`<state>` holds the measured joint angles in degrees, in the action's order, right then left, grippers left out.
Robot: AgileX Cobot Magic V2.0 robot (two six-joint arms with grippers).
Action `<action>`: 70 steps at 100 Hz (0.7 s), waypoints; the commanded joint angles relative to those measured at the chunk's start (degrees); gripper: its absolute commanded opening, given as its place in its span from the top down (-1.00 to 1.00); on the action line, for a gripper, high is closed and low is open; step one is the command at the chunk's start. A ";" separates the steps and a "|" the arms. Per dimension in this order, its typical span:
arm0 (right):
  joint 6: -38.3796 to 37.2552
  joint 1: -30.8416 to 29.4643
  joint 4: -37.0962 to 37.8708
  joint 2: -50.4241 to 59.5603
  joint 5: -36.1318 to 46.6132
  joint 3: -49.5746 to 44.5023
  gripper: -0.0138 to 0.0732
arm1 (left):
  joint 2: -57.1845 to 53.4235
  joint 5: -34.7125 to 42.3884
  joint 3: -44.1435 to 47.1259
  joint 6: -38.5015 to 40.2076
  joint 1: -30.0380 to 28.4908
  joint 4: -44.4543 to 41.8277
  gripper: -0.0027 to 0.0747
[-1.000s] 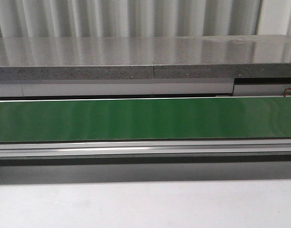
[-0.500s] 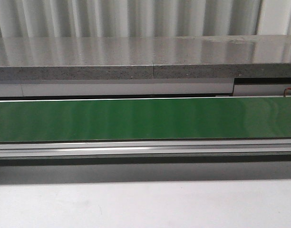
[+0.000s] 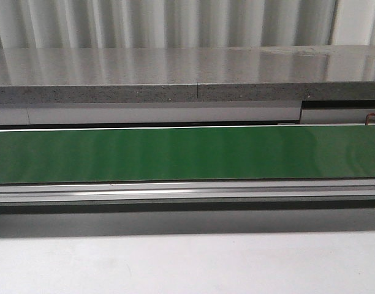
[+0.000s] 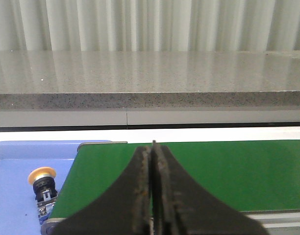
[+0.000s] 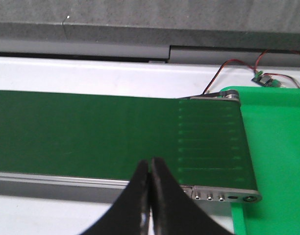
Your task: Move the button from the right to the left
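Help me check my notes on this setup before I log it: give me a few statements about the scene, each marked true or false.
1. The button lies on the blue tray beside one end of the green belt. True.
2. The left gripper is shut on the button. False: its fingers are closed together over the belt, apart from the button.
3. The right gripper is wide open. False: its fingers meet, with nothing between them.
4. A green tray sits past the belt's other end. True.
5. The button is riding on the belt in the front view. False: the belt there is bare.
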<state>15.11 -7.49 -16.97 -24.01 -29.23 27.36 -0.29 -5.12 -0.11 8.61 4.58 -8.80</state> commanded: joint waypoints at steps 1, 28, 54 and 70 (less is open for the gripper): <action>-5.47 1.53 3.81 4.01 8.81 -2.58 0.84 | -1.95 4.73 1.42 0.70 0.01 0.48 0.98; -23.77 6.64 18.94 16.38 13.53 -14.79 0.84 | -1.95 4.73 1.42 0.70 0.01 0.48 0.98; -23.77 6.64 18.94 25.68 17.97 -22.04 0.84 | -1.95 4.73 1.42 0.70 0.01 0.48 0.98; -23.84 6.64 18.94 25.48 22.38 -25.13 0.84 | -1.95 4.73 1.42 0.70 0.01 0.48 0.98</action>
<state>-8.65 -0.87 1.03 0.61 -14.30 2.15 -0.29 -5.12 -0.11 8.61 4.58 -8.80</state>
